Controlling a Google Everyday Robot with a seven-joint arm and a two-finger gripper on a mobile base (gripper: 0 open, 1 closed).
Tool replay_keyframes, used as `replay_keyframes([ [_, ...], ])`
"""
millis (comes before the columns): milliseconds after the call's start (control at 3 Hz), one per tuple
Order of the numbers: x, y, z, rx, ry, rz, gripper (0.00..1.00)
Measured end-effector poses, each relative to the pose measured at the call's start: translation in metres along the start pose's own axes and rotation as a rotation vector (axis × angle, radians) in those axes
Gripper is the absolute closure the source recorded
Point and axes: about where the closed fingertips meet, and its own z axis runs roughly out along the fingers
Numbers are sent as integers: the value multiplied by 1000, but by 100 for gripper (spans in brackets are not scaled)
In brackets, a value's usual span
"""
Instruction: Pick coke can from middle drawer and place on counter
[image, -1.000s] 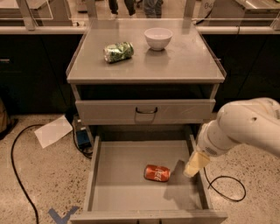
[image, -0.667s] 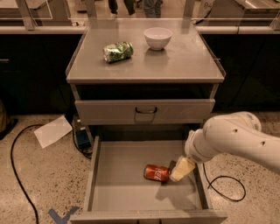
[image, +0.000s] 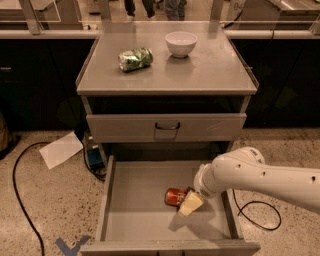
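The coke can (image: 174, 196) lies on its side on the floor of the open middle drawer (image: 135, 210), right of its centre. My gripper (image: 190, 203) reaches in from the right on the white arm (image: 260, 177); its pale fingers (image: 192, 204) are still above the can's right end and cover part of it. The counter (image: 165, 75) is the grey cabinet top above.
On the counter lie a green-and-white can (image: 135, 58) and a white bowl (image: 181, 43). A closed drawer front with a dark loop handle (image: 167, 127) sits above the open drawer. Paper (image: 61, 149), a blue box (image: 94, 156) and black cables (image: 20, 200) lie on the floor.
My gripper and arm have moved left and down inside the drawer, from beside its right wall to above the can's right end. The can has not moved.
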Motion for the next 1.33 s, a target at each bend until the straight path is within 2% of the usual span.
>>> replay_keyframes([
  [333, 0, 0, 0, 0, 0, 0, 0],
  [667, -4, 6, 5, -19, -33, 11, 0],
  [1000, -11, 22, 31, -50, -89, 31, 0],
  [1333, -15, 33, 65, -58, -122, 49, 0],
])
